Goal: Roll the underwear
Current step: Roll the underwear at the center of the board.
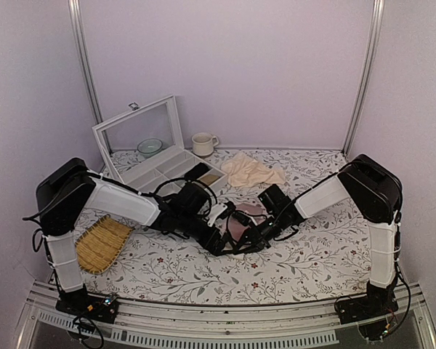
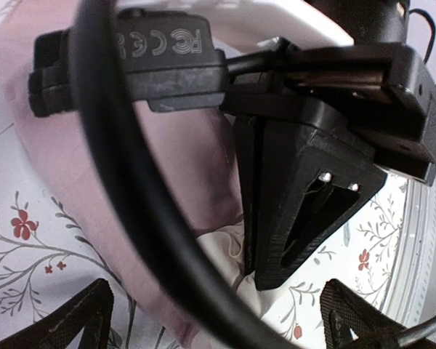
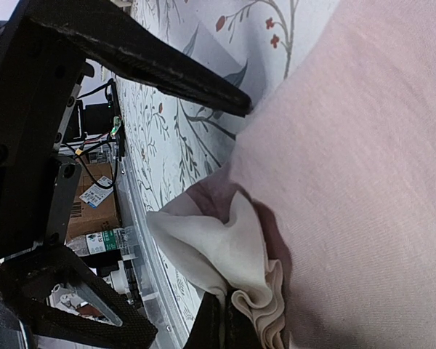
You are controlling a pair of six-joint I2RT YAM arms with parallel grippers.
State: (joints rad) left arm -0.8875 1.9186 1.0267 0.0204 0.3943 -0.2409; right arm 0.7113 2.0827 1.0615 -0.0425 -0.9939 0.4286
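Checking roll progress: underwear (image 3: 349, 182) lies on table (image 1: 312, 258) between both arms, mostly flat pink, no tight roll I can see yet; my right gripper (image 3: 219, 329) is clamped on its bunched cream waistband (image 3: 225, 254), left gripper (image 2: 218, 323) spread wide, holding nothing; I'd say early, most rolling left to do
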